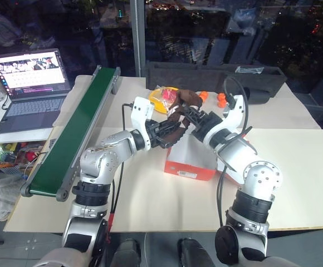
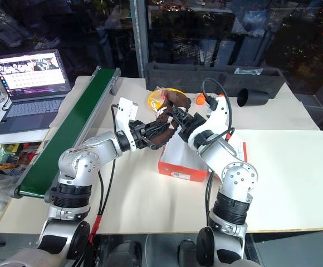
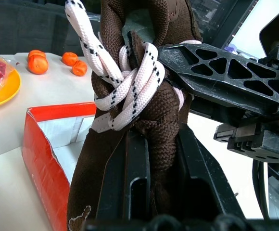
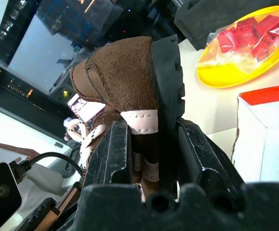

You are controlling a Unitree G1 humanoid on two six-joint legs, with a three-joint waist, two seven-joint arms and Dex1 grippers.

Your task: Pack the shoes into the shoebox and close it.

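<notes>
On the far left sits a laptop (image 1: 30, 89), and next to it a long green conveyor belt (image 1: 75, 133) runs along the table's left edge. In the middle, both arms hold one brown shoe (image 1: 177, 119) in the air, just above the shoebox (image 1: 190, 161). The shoe is held steeply on end, its long way going up and down. The left gripper (image 3: 154, 159) is squeezed shut on the laced end, white laces (image 3: 125, 82) bunched above its fingers. The right gripper (image 4: 151, 139) pinches the shoe's other end between its fingers. The open box is red outside, white inside. Behind it sits a yellow plate (image 1: 162, 97). To the right, the table (image 1: 295, 178) is wide and bare.
</notes>
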